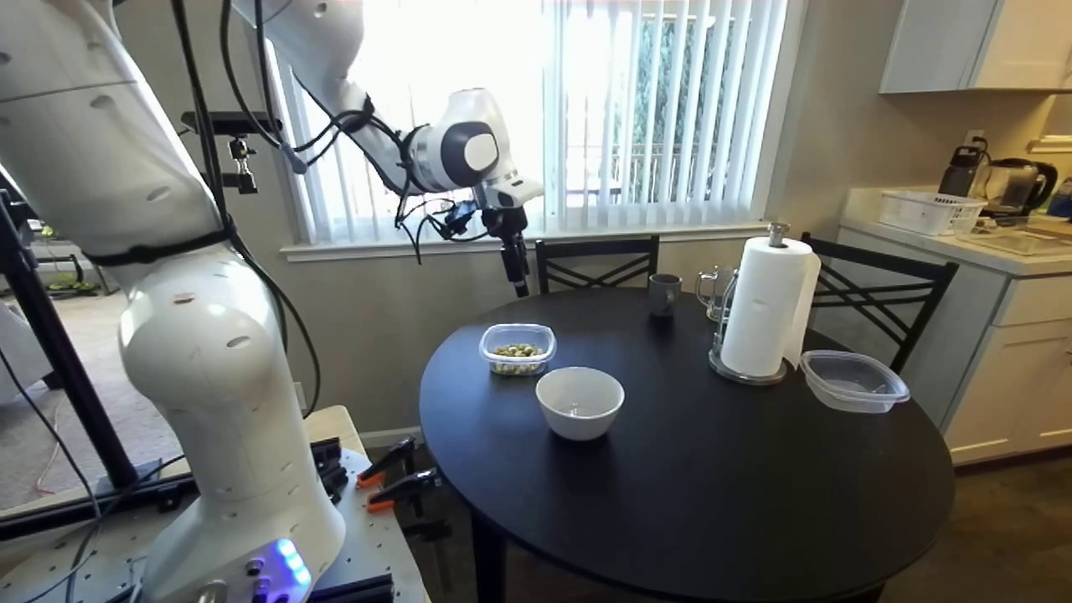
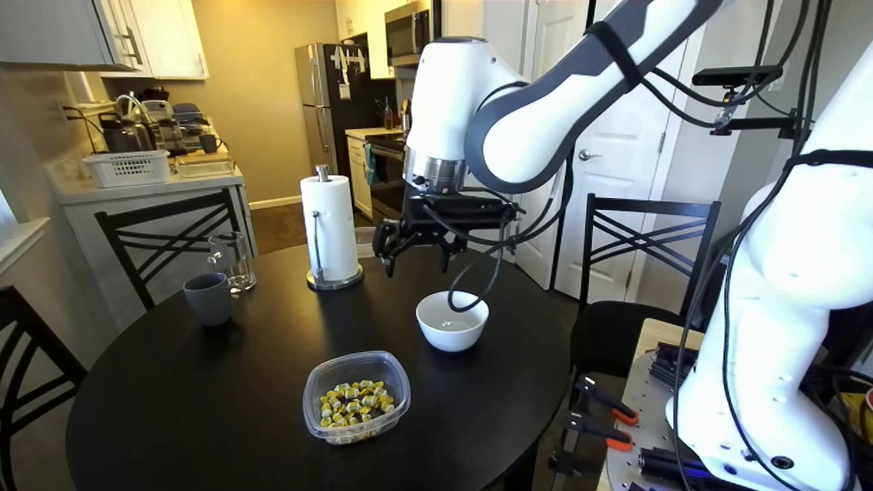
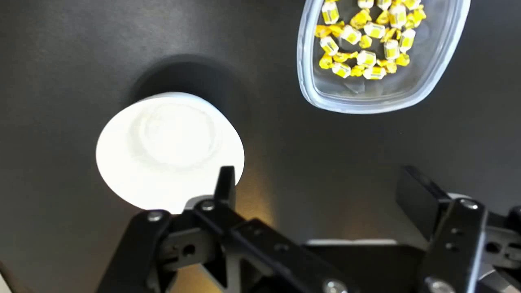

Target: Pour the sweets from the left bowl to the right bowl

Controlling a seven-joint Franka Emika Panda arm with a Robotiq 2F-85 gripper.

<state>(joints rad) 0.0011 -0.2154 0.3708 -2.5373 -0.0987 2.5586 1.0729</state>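
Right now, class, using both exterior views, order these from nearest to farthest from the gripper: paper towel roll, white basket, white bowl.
1. White bowl: on the table, lower than the gripper.
2. Paper towel roll: upright, farther across the table.
3. White basket: off the table, on the counter.

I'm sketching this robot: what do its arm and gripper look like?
The arm is white and rounded, with dark grey trim and a silvery ring near its end. Black cables loop alongside, and black straps circle it. The gripper is mostly black, with two jointed fingers and silvery screws.
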